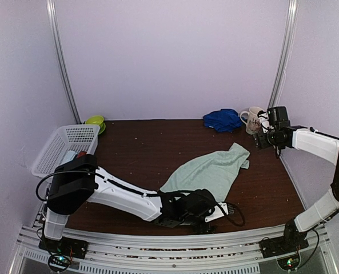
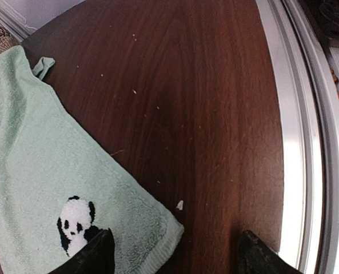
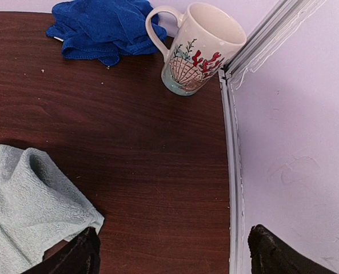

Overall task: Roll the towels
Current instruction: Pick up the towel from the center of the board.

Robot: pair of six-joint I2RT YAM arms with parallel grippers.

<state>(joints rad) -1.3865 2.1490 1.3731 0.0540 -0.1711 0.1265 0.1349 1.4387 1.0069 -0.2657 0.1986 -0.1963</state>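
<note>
The pale mint-green towel (image 1: 210, 170) lies spread and slightly rumpled in the middle of the table. The left wrist view shows its panda patch and near corner (image 2: 55, 165). My left gripper (image 1: 225, 212) is open and low over the table, and that corner lies between its jaws (image 2: 178, 258). The royal blue towel (image 1: 222, 120) is bunched at the back right and also shows in the right wrist view (image 3: 100, 28). My right gripper (image 1: 264, 140) is open and empty (image 3: 175, 254) above bare table, just right of the mint towel's far corner (image 3: 32, 205).
A white patterned mug (image 1: 252, 120) stands beside the blue towel, near the right wall (image 3: 198, 48). A white basket (image 1: 63, 147) sits at the left edge with a green bowl (image 1: 95, 121) behind it. A metal rail (image 2: 298, 142) runs along the near table edge.
</note>
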